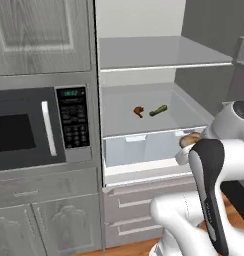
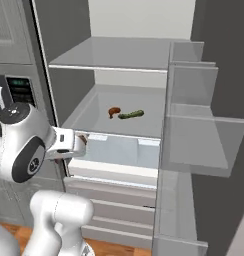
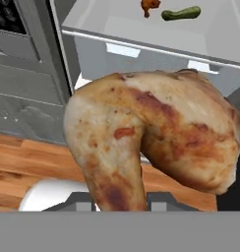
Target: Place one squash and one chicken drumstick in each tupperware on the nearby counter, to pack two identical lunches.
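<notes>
One large golden-tan chicken drumstick [image 3: 151, 133] sits clamped between the jaws, its plump body just beyond the tips, held near the fridge's drawer front. Far back on the fridge shelf [image 1: 119, 117] lie the smaller reddish drumstick [image 1: 139, 111] and, just right of it, the zucchini-like squash [image 1: 158, 110].

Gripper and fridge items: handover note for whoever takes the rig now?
Gripper: shut on the larger golden-tan drumstick, carried in front of the open fridge.
On the fridge shelf: the smaller reddish-brown drumstick and the zucchini-like squash, lying close together, untouched.
Done: one drumstick picked.
Left: take it to a tupperware on the counter, then fetch the rest; each container needs one squash and one drumstick.
</notes>
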